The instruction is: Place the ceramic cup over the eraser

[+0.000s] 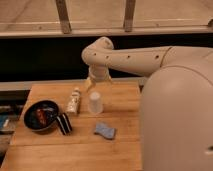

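A wooden tabletop [75, 150] fills the lower left of the view. Behind it runs a pale ledge [30, 86], then a wide dark band, and higher up a bright strip crossed by two slanted metal posts [63, 16]. The robot's bulky pale body [177, 120] blocks the right side, and its arm [135, 57] reaches leftward over the far edge of the tabletop.

The tool [98, 84] hangs at the arm's end, just above and behind the cup [95, 103]. Its fingers are spread wide and it has hold of nothing. The cup stands on the wood near the middle of the far half, apart from the tool. A white tube [74, 101] lies just to the left of the cup. Farther left sits a round black pan [41, 115] with something reddish inside. The striped black eraser [63, 123] rests right beside the pan's near right edge, well apart from the cup. A blue-grey pad [105, 131] lies in front of the cup.
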Controlling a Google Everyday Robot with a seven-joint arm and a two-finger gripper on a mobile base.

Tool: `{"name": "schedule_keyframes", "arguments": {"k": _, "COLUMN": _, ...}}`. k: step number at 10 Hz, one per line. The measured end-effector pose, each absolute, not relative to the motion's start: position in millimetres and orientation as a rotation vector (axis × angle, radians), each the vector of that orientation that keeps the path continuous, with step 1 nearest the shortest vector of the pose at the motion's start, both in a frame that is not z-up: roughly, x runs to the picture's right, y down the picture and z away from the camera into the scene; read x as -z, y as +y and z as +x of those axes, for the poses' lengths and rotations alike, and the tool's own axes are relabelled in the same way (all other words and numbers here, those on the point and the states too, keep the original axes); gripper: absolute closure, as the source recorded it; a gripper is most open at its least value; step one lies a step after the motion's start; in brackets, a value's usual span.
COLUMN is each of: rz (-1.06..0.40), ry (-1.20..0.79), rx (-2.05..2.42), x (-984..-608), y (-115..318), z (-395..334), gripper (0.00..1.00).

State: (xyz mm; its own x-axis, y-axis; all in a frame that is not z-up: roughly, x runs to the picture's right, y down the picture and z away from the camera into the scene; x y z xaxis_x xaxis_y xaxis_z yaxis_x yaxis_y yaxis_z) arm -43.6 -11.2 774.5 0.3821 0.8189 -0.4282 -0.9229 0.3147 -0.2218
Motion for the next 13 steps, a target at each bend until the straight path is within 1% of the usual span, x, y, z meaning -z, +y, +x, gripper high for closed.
{"name": "schedule_keyframes", "arguments": {"k": 2, "rz": -0.534, "ry": 0.237, "rx": -1.119, "x": -791, "y": 5, "z": -72, "gripper": 0.2}}
{"name": "schedule_keyframes", "arguments": {"k": 3, "rz": -0.567, "ry": 0.239, "rx": -1.095, "x": -799, "y": 17, "z": -77, "gripper": 0.2}}
{"name": "schedule_keyframes", "arguments": {"k": 6, "rz": -0.618, "ry": 0.252, "rx": -1.058, "x": -811, "y": 35, "z": -88, "gripper": 0.2}}
{"name": "schedule_keyframes", "arguments": {"k": 13, "rz": -0.663, "ry": 0.264, "rx": -1.028, "x": -838, "y": 48, "z": -84, "gripper": 0.2}}
